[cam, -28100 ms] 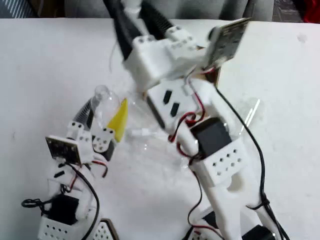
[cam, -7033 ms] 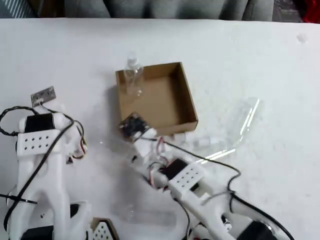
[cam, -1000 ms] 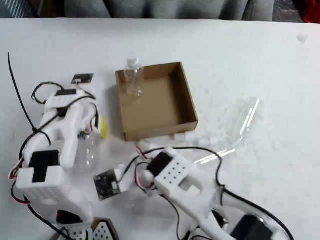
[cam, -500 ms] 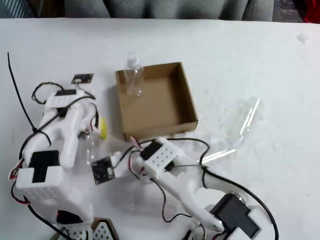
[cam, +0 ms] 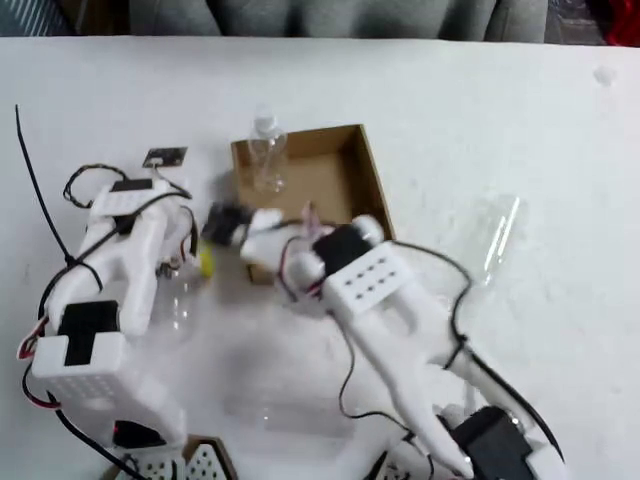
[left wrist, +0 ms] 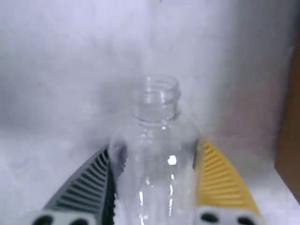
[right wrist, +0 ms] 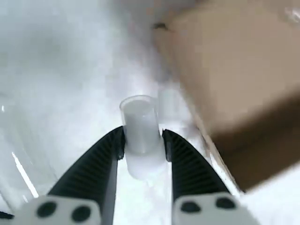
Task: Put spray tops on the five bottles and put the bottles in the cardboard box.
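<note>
Cardboard box (cam: 325, 172) on white table (cam: 540, 110), grey seating (cam: 300, 17) beyond

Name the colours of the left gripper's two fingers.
The left gripper has one grey finger, one yellow; clearest in left wrist view.

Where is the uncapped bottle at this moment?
The uncapped bottle is held in the left gripper, between its grey and yellow fingers. In the high view it lies left of the cardboard box, beside that box's near-left corner.
</note>
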Available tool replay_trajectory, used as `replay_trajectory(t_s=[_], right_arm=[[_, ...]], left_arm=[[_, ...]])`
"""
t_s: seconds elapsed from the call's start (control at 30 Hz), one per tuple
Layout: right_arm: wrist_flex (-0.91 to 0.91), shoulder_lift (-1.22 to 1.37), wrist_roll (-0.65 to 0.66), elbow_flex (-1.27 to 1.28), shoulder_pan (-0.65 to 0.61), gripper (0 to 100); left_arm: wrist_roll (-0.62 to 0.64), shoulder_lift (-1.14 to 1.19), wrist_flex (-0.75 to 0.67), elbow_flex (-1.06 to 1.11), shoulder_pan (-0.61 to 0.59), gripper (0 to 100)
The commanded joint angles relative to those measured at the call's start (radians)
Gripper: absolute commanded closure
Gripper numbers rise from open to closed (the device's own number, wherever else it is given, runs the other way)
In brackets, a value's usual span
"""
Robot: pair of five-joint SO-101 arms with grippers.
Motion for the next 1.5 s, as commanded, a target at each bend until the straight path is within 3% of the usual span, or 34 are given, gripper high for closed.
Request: replay_trajectory(t_s=[0.0,0.27,0.47,0.67,0.87,1.1,1.27,1.47], right_arm=[[0.094,-0.056,-0.106,-0.110,0.091,98.1],[0.211,-0.096,-0.118,-0.141,0.216,98.1],[0.280,-0.213,-0.120,-0.232,0.386,98.1],[0.282,-0.305,-0.233,-0.342,0.516,98.1],[0.220,-0.367,-0.365,-0.422,0.475,98.1],[0.120,-0.394,-0.330,-0.269,0.371,98.1],[0.053,-0.446,-0.344,-0.130,0.344,98.1],[-0.140,-0.538,-0.577,-0.068,0.332,98.2]], left_arm=[[-0.005,-0.047,-0.055,-0.006,-0.016,98],[-0.008,-0.104,-0.003,0.002,-0.016,98],[-0.009,-0.317,0.100,0.005,-0.012,98],[-0.009,-0.538,0.123,0.005,-0.012,98],[-0.005,-0.753,0.126,0.006,-0.008,98],[-0.005,-1.000,0.175,0.044,0.044,98],[-0.005,-1.161,0.075,0.213,0.114,98],[-0.005,-1.357,-0.138,0.446,0.180,98]])
